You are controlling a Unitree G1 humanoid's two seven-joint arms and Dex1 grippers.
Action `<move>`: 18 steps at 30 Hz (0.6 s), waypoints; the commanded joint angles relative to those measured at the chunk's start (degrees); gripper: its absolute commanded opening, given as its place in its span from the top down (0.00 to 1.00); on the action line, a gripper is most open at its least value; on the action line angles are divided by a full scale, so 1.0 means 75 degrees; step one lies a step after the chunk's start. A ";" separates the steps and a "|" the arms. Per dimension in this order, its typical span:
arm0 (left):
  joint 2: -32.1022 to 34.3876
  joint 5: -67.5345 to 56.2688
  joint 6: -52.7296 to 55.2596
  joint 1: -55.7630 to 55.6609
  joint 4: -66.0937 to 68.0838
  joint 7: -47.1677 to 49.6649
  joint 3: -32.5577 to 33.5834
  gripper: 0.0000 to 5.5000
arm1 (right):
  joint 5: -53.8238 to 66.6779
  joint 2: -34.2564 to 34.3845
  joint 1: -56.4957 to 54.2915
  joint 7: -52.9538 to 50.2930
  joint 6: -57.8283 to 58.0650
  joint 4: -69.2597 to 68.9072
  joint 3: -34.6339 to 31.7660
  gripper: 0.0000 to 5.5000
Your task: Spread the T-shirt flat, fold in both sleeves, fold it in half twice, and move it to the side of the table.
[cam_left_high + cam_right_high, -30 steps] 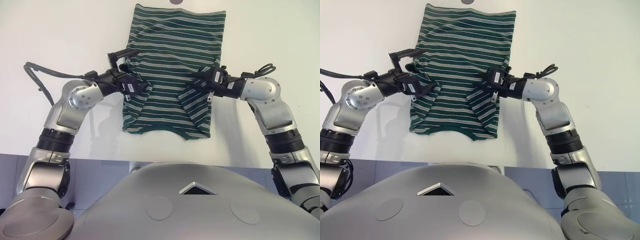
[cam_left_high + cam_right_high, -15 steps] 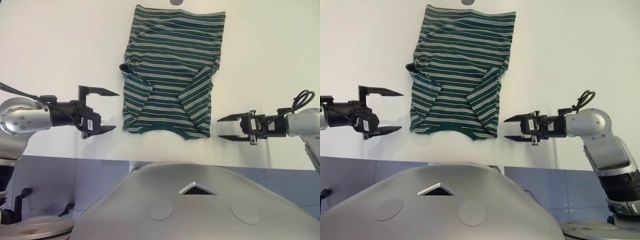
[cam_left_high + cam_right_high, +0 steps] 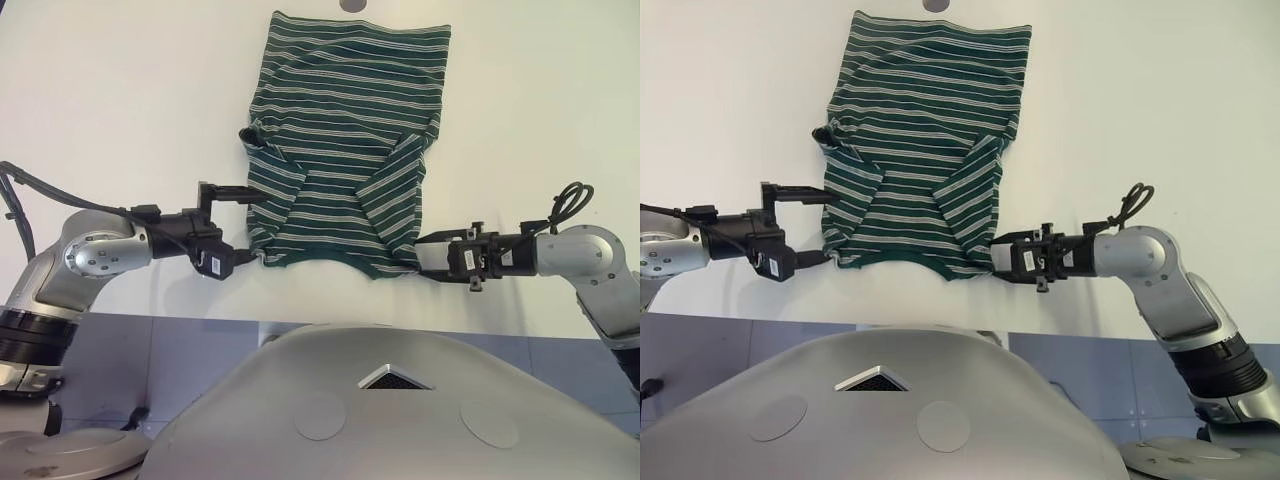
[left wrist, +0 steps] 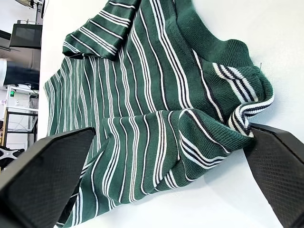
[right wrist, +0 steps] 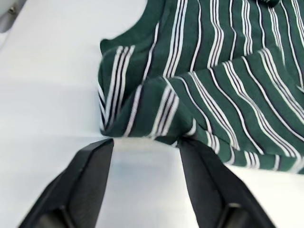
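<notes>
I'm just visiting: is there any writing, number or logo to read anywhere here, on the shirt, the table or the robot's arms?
No text here can be read.
Small white stickers on the left pincer and the right pincer: too small to read.
T-shirt: stripes only, no print visible.
Table: no writing visible.

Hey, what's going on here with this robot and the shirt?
The robot is folding a green striped T-shirt on a white table. Both sleeves already lie folded in over the body. The left gripper and right gripper, both open, sit at the T-shirt's two near corners, not yet closed on the fabric.
</notes>
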 commanded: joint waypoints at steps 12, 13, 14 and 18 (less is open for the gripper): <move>0.0071 0.0872 -0.0133 -0.0174 0.0556 0.0245 -0.0500 0.02 | -0.0909 0.0187 -0.0157 -0.0743 -0.0620 -0.0121 0.0167 0.31; 0.0082 0.0900 -0.0149 -0.0187 0.0586 0.0259 -0.0522 0.02 | -0.0895 0.0207 -0.0162 -0.0743 -0.0637 -0.0178 0.0204 0.31; 0.0098 0.0920 -0.0156 -0.0194 0.0608 0.0266 -0.0547 0.02 | -0.0887 0.0228 -0.0168 -0.0749 -0.0647 -0.0222 0.0235 0.31; 0.0403 0.0724 -0.0023 -0.0076 0.0591 -0.0040 -0.0695 0.11 | -0.0858 0.0305 -0.0154 -0.0715 -0.0680 -0.0309 0.0395 0.31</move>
